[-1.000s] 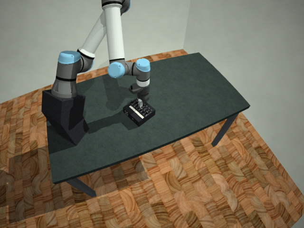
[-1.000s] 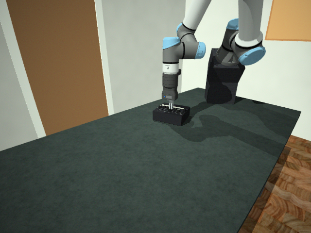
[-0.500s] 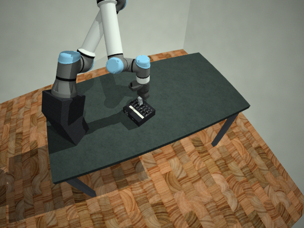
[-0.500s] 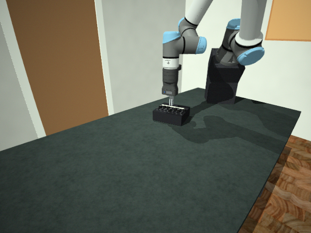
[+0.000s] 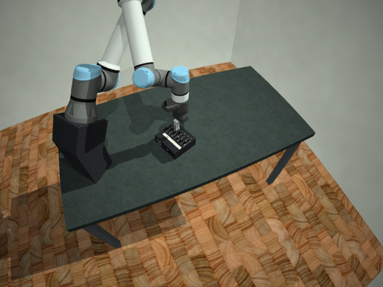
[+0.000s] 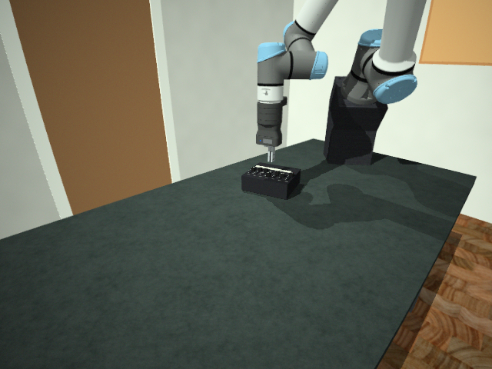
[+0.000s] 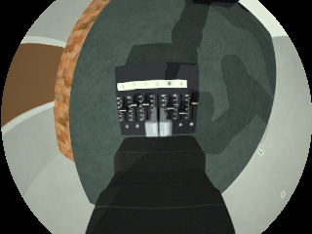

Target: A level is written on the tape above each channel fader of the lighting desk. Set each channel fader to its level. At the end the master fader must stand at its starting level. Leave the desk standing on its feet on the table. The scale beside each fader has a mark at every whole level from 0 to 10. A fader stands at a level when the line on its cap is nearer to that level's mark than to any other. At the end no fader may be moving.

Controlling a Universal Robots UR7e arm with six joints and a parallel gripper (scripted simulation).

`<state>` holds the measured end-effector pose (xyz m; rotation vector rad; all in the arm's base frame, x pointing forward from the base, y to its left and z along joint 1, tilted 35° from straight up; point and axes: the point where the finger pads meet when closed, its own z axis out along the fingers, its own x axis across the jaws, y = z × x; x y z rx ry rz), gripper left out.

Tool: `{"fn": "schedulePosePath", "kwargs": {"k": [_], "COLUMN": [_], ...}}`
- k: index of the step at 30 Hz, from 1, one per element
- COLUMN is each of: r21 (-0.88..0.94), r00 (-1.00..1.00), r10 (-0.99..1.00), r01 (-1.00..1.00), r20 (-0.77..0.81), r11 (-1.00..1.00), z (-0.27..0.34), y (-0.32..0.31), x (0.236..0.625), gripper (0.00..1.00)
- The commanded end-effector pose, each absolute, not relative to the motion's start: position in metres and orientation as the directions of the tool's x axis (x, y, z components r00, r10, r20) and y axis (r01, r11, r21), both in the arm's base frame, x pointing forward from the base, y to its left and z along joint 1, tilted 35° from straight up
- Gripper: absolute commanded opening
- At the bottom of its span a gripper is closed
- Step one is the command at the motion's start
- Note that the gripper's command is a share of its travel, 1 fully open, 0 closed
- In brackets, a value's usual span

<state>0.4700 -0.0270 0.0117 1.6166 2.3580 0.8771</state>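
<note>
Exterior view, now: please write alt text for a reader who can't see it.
A robot arm's two-finger gripper, shut on nothing, points straight down just above a black lighting desk with a pale tape strip. The desk stands on a dark green table; behind it is the arm's black pedestal.

So the arm (image 5: 136, 33) (image 6: 272, 71) is on its way up. A second ago, in the exterior view, the tips of the jaws (image 5: 176, 125) (image 6: 270, 154) were right down at the top of the lighting desk (image 5: 175, 142) (image 6: 270, 182) (image 7: 156, 75). Half a second ago they were a bit higher, and now there's a visible gap between them and the desk. The wrist joint with the blue caps (image 5: 179, 74) (image 6: 271, 51) has risen along with them, pretty much straight up by the look of it. From the top view, that same wrist sits higher in the picture than a second ago, and the white forearm has shifted too.
</note>
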Motion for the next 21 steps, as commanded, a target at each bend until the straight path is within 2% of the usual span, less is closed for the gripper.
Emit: {"fn": "schedulePosePath", "kwargs": {"k": [1,21], "r21": [0.542,0.552], "r00": [-0.408,-0.451], "r10": [0.892,0.877], "r01": [0.803,0.78], "r20": [0.196,0.166], "r11": [0.248,0.296], "z": [0.0123,0.0118], "y": [-0.0274,-0.0284], "x": [0.4699,0.47], "gripper": [0.0,0.0]}}
